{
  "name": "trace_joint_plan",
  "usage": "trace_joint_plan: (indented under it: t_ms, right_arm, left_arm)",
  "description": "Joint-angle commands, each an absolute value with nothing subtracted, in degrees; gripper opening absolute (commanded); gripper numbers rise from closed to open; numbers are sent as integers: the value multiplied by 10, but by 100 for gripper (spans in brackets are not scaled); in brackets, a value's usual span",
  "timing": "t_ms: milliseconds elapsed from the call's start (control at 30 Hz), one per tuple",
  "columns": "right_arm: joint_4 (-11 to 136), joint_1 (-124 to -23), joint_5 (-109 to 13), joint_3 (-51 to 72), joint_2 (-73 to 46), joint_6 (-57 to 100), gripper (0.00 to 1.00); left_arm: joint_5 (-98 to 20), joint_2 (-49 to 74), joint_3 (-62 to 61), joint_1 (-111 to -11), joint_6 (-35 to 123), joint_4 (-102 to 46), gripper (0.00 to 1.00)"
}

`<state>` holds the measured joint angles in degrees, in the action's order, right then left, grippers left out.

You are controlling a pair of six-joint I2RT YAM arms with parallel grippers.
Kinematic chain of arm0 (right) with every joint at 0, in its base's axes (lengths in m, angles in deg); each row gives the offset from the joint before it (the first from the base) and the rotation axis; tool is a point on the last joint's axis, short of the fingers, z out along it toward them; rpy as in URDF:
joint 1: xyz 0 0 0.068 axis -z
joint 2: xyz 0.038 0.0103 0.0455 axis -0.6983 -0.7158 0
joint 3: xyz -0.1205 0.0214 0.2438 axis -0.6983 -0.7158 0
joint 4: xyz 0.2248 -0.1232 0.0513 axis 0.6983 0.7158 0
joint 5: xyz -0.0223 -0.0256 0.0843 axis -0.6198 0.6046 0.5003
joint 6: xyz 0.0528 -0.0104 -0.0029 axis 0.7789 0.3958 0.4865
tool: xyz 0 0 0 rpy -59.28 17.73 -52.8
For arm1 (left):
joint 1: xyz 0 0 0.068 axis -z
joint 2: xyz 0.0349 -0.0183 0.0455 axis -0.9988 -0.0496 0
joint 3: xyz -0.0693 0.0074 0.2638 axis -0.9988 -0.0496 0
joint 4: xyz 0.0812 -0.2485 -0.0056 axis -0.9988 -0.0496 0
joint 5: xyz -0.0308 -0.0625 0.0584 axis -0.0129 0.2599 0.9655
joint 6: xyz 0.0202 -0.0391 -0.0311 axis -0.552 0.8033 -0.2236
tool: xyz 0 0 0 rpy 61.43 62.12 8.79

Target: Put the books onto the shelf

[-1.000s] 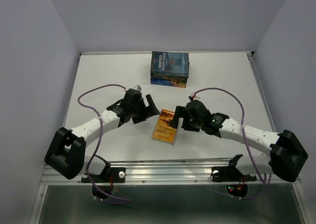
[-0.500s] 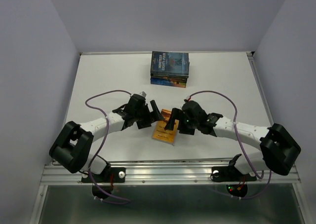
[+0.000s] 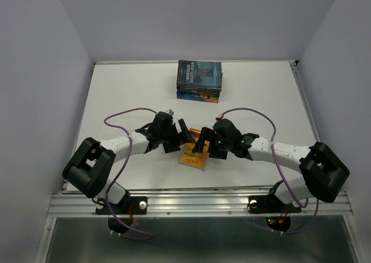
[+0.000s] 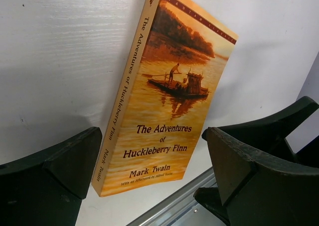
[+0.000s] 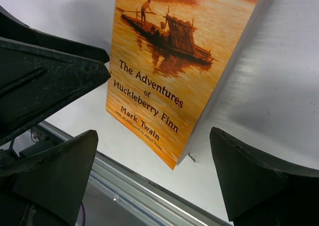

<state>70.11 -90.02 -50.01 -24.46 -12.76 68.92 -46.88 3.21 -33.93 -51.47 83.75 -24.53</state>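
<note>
Fingers (image 4: 65,161) on the left gripper (image 3: 181,137) and the right gripper (image 3: 204,146) are spread wide and hold nothing. They close in from either side on the orange paperback (image 3: 193,156), which lies flat near the table's (image 3: 127,89) front edge, probably so both can lift it together. The other books (image 3: 200,80) sit stacked at the far edge, and no shelf is in view.

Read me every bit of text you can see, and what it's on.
"The Adventures of Huckleberry Finn": orange book cover and spine.
"Mark Twain": same cover and spine.
Small print on the cover: "With an Afterword by Alfred Kazin".
Title on the stack at the back: blurred.
</note>
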Motion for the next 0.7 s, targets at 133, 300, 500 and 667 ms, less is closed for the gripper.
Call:
trace_joint_plan:
  t_ms: [133,300,500,667]
  right_arm:
    - [660,-895,-489,-248,-134,686,100]
    - [635,-895,-472,-241,-146,679,100]
    - [603,-895,-449,-232,-158,675,100]
    - [597,-895,-447,-229,-143,674,100]
  left_arm:
    - [-475,25,-347,-503,848,-217,99]
    - [-477,14,-346,-499,852,-213,99]
    - [-477,16,-349,-495,858,-210,99]
    - [-475,20,-354,-494,861,-207,99]
